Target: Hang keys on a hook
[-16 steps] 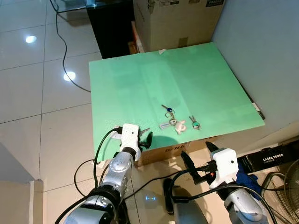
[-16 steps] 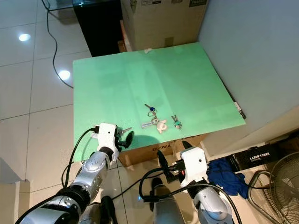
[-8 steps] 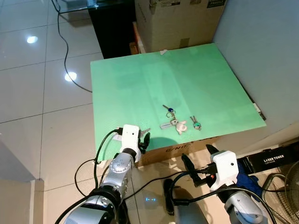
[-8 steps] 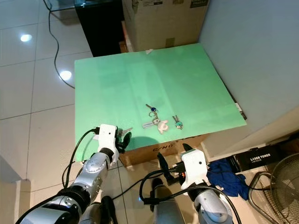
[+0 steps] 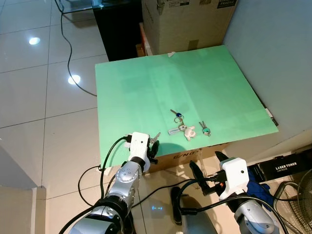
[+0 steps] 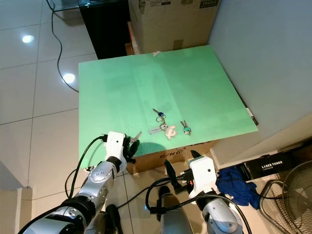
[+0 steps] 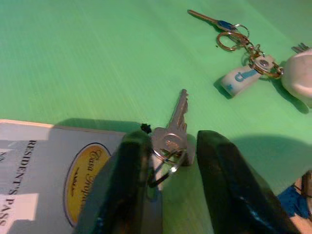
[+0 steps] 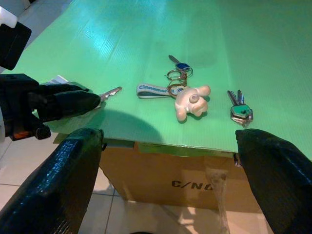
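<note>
Left gripper (image 7: 168, 161) now astride silver key (image 7: 173, 131)

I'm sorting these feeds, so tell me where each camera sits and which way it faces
Head eyes: look down on the green board; both arms show.
Left wrist: looks along the left claw, its fingers around a silver key.
Right wrist: looks past the open right claw.
Both wrists share the keychain bunch.

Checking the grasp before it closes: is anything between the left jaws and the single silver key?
Nothing visible. The left gripper has one black finger on each side of the silver key, which lies on the green board; its head and ring sit between them. A printed card lies alongside.
</note>
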{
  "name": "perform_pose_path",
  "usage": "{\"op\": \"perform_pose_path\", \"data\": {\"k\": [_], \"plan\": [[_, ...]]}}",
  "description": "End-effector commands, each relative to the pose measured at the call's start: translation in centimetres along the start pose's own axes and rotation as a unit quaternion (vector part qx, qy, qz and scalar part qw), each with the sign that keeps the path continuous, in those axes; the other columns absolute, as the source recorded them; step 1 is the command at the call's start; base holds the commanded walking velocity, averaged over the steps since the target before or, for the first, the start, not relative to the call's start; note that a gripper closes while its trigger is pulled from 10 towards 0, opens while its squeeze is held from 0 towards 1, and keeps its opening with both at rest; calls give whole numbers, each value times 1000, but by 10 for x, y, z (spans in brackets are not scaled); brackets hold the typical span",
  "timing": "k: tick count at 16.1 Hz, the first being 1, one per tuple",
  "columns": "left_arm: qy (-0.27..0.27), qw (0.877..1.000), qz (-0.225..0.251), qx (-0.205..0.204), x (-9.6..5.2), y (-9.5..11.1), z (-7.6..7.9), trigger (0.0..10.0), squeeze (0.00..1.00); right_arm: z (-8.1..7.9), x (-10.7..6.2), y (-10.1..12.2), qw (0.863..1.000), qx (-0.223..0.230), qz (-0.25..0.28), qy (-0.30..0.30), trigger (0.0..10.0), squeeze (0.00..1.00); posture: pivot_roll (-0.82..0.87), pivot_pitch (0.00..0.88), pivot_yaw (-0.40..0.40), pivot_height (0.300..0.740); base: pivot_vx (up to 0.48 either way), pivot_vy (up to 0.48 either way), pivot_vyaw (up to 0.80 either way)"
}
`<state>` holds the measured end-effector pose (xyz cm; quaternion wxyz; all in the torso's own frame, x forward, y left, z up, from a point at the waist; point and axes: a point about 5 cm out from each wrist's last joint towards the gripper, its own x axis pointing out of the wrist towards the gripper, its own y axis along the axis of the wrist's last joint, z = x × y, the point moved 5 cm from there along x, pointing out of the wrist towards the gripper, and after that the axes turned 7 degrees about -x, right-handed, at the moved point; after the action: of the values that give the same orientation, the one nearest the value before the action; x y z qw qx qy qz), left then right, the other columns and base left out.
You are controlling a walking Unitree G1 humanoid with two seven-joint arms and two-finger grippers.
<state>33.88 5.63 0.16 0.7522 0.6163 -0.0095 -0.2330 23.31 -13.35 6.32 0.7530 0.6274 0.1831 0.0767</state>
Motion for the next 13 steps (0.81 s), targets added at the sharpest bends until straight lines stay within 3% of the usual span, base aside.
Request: {"op": "perform_pose_path", "data": {"k": [1,3,7,8,12,13], "plan": [[-11,999,-33,-18,-5,-19,5,0,0,1,-3,-6,1000,3,-11,-6,10000,0,-367,258,24,740,0,0,0],[-14,999,-25,-22,-4,-14,5,0,0,3,-2,-4,1000,4,-8,-10,10000,0,-366,253,27,740,0,0,0],[-37,996,75,-31,13,55,3,0,0,24,13,4,999,11,14,-47,10000,0,-317,189,34,740,0,0,0],[-46,992,113,-40,18,82,5,0,0,29,21,7,998,14,21,-54,10000,0,-308,172,37,740,0,0,0],[-61,980,182,-62,16,137,0,0,0,32,43,15,997,20,41,-57,10000,0,-261,98,51,740,0,0,0],[-64,980,185,-46,14,140,-1,0,0,31,45,15,997,21,43,-56,10000,0,-251,89,53,740,0,0,0]]}}
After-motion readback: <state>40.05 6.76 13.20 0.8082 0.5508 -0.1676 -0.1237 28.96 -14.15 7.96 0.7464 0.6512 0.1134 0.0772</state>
